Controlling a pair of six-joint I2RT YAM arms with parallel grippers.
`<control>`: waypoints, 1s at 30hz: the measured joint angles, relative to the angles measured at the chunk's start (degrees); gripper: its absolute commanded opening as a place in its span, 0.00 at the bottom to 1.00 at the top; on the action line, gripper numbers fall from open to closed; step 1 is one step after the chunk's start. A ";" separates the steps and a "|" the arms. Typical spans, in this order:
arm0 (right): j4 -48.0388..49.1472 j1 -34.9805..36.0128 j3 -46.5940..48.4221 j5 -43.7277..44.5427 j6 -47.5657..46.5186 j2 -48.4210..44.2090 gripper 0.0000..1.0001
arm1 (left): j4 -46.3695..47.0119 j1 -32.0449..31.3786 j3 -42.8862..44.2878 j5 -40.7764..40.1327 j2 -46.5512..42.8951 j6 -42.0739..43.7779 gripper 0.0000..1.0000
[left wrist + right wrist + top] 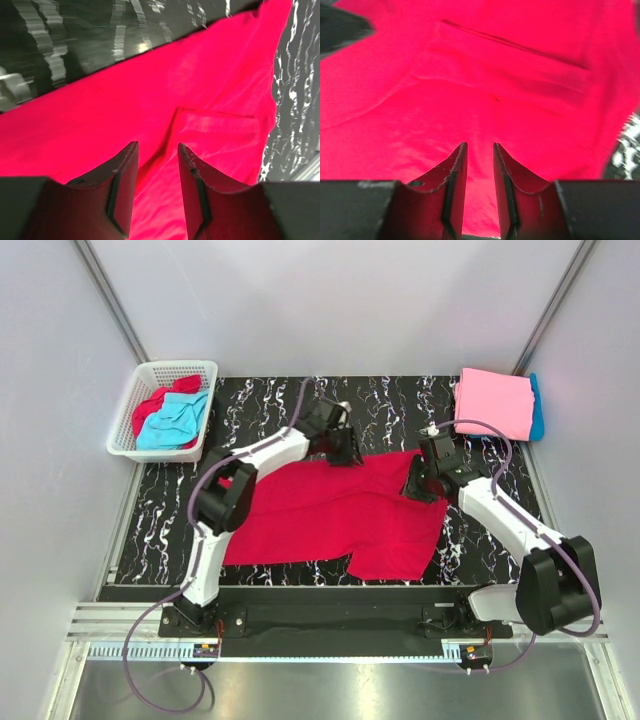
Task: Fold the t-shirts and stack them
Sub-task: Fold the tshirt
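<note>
A crimson red t-shirt (330, 515) lies spread across the middle of the black marbled table. My left gripper (345, 448) is at the shirt's far edge, its jaws narrowly apart with nothing between them. My right gripper (420, 483) is at the shirt's far right corner, its jaws narrowly apart above the red cloth (480, 146), holding nothing. A folded pink t-shirt (493, 400) rests on a folded turquoise one (537, 405) at the back right.
A white lattice basket (125, 435) stands at the back left with another red shirt (158, 402) and a turquoise shirt (175, 422) crumpled inside. Grey walls close in on three sides. A metal rail runs along the near edge.
</note>
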 measured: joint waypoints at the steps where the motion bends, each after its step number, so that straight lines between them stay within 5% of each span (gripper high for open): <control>1: -0.55 0.00 -0.24 0.79 0.15 -0.74 0.36 | -0.09 -0.83 1.27 -0.39 1.29 0.00 0.43; 20: -6.64 0.00 -1.01 7.65 0.79 -3.67 0.39 | -2.51 -6.95 13.05 -6.69 11.89 -0.02 0.45; 24: -6.86 0.00 -1.01 8.50 0.79 -4.02 0.39 | -2.43 -7.28 13.66 -6.69 12.09 -0.48 0.41; 30: -7.13 0.00 -1.03 9.57 0.81 -4.04 0.39 | -2.47 -7.80 13.55 -6.97 12.09 -1.53 0.22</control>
